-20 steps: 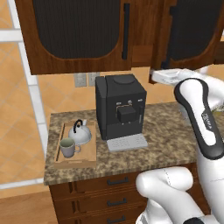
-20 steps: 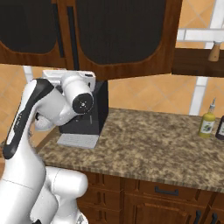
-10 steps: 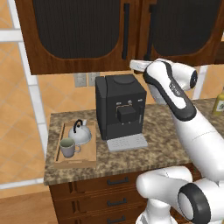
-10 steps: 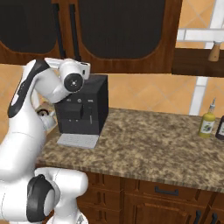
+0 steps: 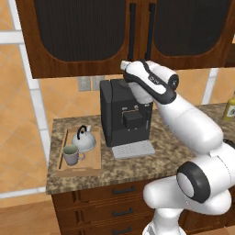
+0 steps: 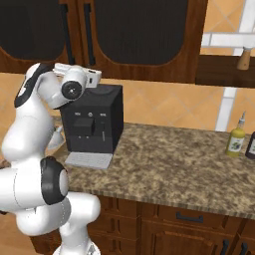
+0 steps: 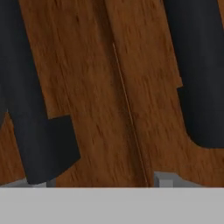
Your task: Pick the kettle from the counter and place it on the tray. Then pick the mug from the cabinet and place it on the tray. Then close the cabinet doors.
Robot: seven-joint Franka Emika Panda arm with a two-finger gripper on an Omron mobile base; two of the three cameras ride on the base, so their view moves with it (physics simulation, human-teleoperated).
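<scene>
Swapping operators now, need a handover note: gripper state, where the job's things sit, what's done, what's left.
Gripper: raised up to the cabinet doors, by the seam where the two meet; the hand view shows the door wood and the black bar handles close up. Holding nothing; can't tell from the frames whether the jaws are open or shut.
Kettle: on the tray.
Mug: on the tray, in front of the kettle.
Tray: on the counter, left of the coffee machine.
Done: both items placed, and both doors look shut.
Left: confirm the doors are fully closed, then back the arm off.
</scene>
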